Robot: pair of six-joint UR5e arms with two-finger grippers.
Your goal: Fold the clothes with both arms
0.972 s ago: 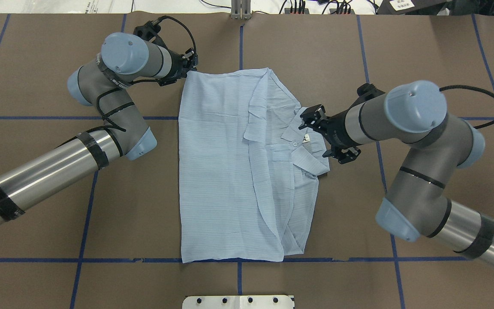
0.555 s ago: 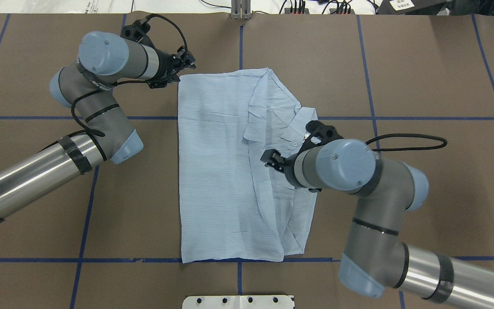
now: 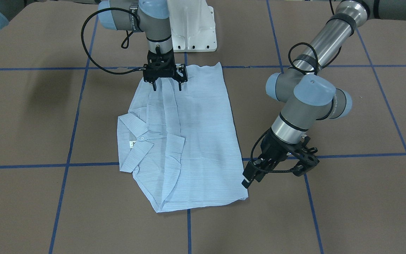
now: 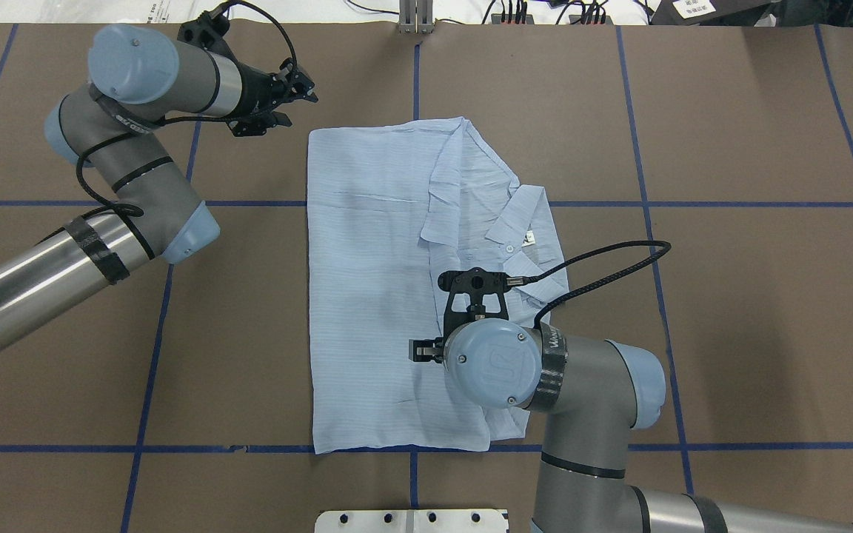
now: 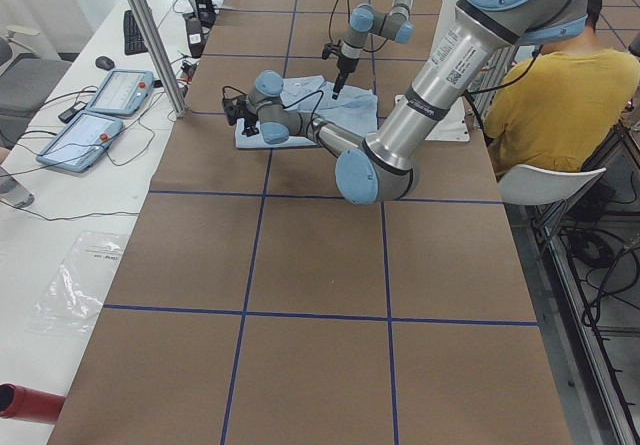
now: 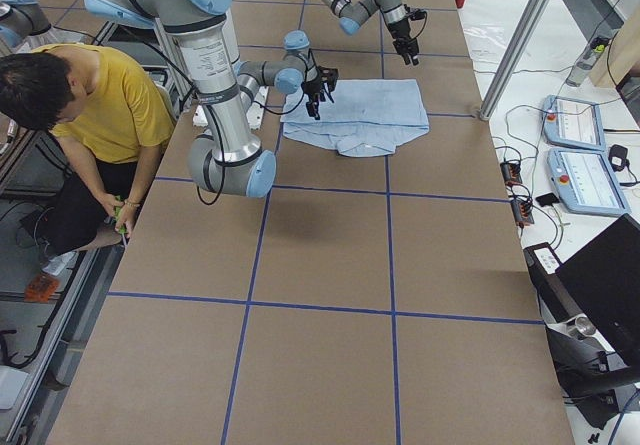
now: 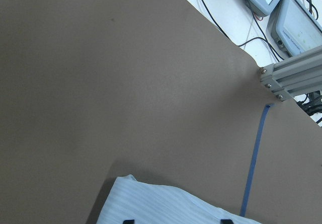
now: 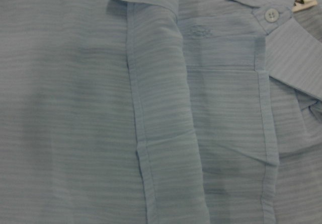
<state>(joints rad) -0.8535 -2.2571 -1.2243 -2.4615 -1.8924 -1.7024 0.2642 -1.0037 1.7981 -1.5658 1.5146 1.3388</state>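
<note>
The light blue striped shirt (image 4: 382,281) lies folded flat in the middle of the table, also in the front view (image 3: 203,141). Its collar (image 4: 541,277) with the neck tag (image 4: 529,237) is on its right side. My right gripper (image 3: 166,87) points straight down over the shirt's near part, close to the cloth, open and empty. In the overhead view my wrist hides it, and only one finger (image 4: 423,349) shows. The right wrist view is filled by the shirt's placket (image 8: 146,133). My left gripper (image 4: 298,102) is open and empty, off the shirt's far left corner (image 7: 151,204).
The white pedestal base (image 3: 192,28) stands at the table's near edge. An aluminium post (image 4: 415,18) stands at the far edge. A person in yellow (image 6: 100,95) sits beside the robot. Two pendants (image 5: 100,95) lie on the side table.
My right arm has swung from the collar toward me, and the gripper now points down over the shirt's near part. My left gripper has drawn back from the shirt's far left corner.
</note>
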